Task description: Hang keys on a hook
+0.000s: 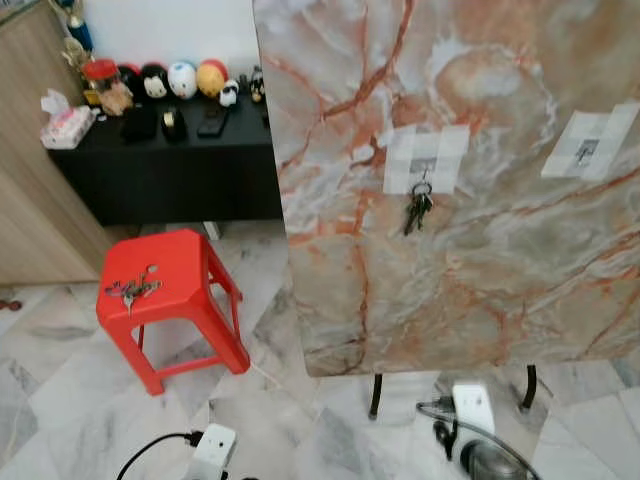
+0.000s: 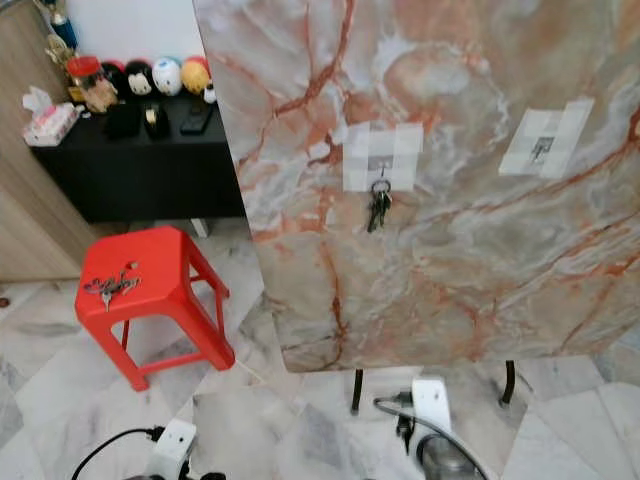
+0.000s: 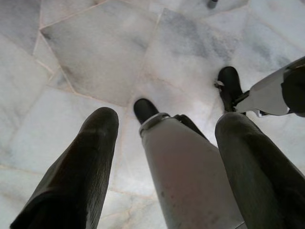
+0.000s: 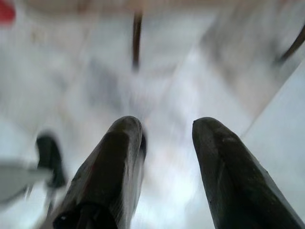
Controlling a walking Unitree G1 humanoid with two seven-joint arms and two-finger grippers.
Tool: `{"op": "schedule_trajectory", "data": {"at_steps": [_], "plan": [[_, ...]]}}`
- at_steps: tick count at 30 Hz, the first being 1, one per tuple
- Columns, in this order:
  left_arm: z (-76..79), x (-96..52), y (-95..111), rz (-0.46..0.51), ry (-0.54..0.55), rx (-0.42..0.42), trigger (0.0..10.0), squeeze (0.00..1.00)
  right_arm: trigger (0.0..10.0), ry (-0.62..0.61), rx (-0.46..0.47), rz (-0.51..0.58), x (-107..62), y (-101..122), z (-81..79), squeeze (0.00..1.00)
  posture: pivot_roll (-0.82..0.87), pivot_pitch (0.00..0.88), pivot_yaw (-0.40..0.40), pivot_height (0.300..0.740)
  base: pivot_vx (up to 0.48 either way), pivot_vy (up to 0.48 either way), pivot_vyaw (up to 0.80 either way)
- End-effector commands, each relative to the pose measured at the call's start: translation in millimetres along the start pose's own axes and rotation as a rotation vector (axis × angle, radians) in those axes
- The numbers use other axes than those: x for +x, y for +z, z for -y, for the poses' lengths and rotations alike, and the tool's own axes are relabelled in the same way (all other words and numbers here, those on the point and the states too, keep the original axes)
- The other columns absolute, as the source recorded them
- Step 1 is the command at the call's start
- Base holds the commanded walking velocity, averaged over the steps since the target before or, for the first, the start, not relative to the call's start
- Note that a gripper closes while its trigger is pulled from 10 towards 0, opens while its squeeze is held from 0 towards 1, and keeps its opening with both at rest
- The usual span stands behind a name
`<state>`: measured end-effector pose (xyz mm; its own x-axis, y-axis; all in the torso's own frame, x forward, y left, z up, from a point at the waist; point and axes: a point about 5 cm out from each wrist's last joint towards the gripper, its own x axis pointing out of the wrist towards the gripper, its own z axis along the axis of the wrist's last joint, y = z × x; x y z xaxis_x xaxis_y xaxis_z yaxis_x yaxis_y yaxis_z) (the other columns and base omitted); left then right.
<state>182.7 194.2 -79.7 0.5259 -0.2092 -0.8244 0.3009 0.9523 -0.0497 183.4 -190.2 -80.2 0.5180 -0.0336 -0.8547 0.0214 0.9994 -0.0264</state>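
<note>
One bunch of keys (image 1: 418, 208) hangs straight down from a hook (image 1: 424, 172) on the marble board (image 1: 480, 250); details blur. At nine o'clock, a stool (image 1: 165, 285) carries more keys (image 1: 133, 289). Left gripper (image 3: 162, 143) and right gripper (image 4: 164, 138) gape empty.

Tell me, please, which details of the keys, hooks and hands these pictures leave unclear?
- Keys on the red stool: this bunch is too small in the eye views to count.
- Second hook: small and taped over; its shape is unclear.
- Hanging keys: how they sit on the first hook is too small to see.
- Right hand: right wrist view is motion-blurred.
- Board: its top is cut off by the frame.
</note>
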Motion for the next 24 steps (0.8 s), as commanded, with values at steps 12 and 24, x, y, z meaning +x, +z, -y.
{"op": "schedule_trajectory", "data": {"at_steps": [12,24], "plan": [[0.6,-1.9,-14.1,-0.061,0.023,0.005,10.0,0.00,10.0,-0.084,0.111,-0.115,-3.6,-47.8,3.3,0.00,-0.19,0.000,0.040,0.727,-0.104,0.066,0.00],[1.4,-1.8,-15.7,-0.070,0.028,0.000,10.0,0.00,10.0,-0.070,0.086,-0.083,-1.3,-38.1,2.2,0.00,-0.18,0.000,0.031,0.727,0.000,0.480,0.00]]}}
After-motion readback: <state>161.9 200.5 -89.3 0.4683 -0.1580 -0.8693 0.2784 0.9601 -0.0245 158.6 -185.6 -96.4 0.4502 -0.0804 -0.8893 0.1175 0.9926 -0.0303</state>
